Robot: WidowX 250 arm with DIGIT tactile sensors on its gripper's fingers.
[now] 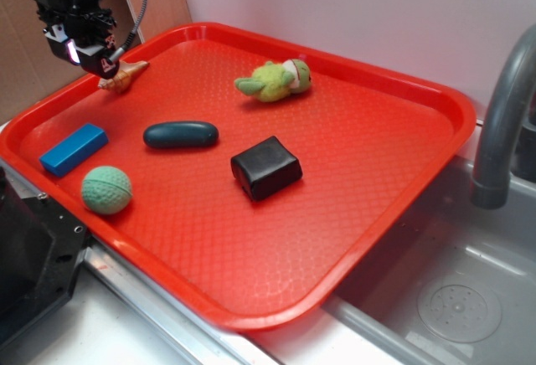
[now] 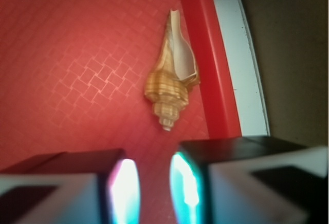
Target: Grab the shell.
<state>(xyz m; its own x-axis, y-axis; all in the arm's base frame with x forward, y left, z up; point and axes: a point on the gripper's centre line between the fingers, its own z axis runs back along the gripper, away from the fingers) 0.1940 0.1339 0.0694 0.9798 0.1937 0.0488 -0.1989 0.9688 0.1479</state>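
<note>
The gripper [image 2: 154, 193] is blurred and cut off by the wrist view's bottom edge. In the exterior view, the shell [image 1: 126, 74] is partly hidden at the tray's [image 1: 402, 197] far left edge.

A red tray [image 1: 402, 172] sits beside a grey sink [image 1: 452, 298] with a faucet [image 1: 498, 122]. The tool [image 1: 96, 64] hangs over the tray's far left corner, right above the shell [image 1: 126, 76], which lies by the rim. Elsewhere on the tray: a blue block [image 1: 74, 148], a green ball [image 1: 106, 189], a dark teal oval [image 1: 181, 135], a black block [image 1: 265, 167] and a green plush toy [image 1: 275, 79].
</note>
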